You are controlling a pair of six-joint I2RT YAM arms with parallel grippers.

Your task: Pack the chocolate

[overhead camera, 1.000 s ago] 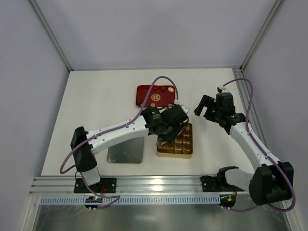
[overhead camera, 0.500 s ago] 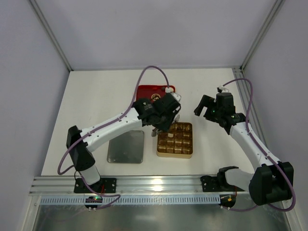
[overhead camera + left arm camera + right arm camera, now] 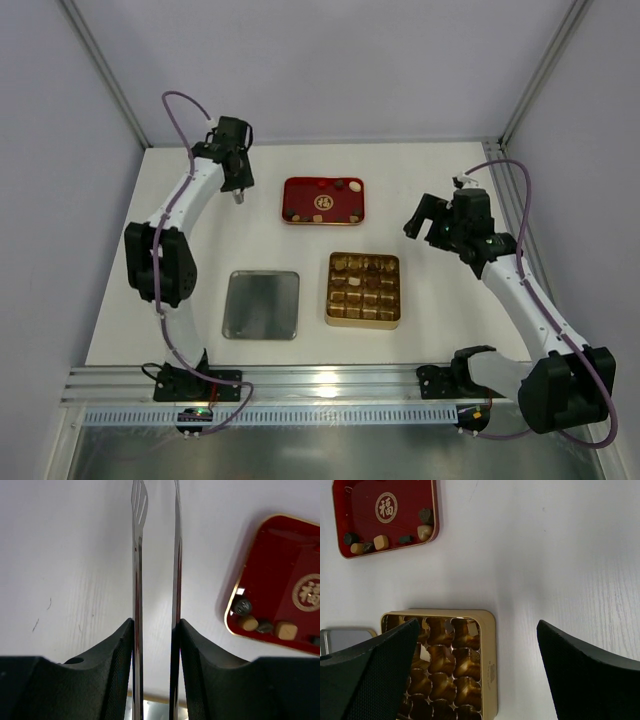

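small bite-size chocolate pieces (image 3: 381, 542), dark brown and tan, round or squarish, too compact to tell any long axis or pointing direction. in the right wrist view, strung in a short row along the 6 o'clock edge of a red rectangular tray (image 3: 410, 500) with a gold rim, row running 9 to 3 o'clock, two more at the 4 o'clock corner. from the top camera, more brown pieces seated in the square compartments of a gold grid tray (image 3: 363, 322); which compartments, hard to tell. gold grid tray at 6 o'clock of the red one on the white surface (image 3: 420, 170), with a square silver metal tray (image 3: 262, 305) at its 9 o'clock.

left end effector (image 3: 237, 188) out at 9 o'clock of the red tray, well apart from every piece. clamped onto thin metal tongs (image 3: 135, 580), blades narrowly apart, nothing between them. from the left wrist, several pieces at 4 o'clock of the blades, none touching.

right end effector (image 3: 428, 222) spread wide, gripping nothing, at 3 o'clock of the red tray and 1 to 2 o'clock of the gold one, apart from all chocolate.

round gold emblem (image 3: 386, 507) bearing the character 福 on the red tray's floor. small embossed mark on the gold tray's rim, too small to read.
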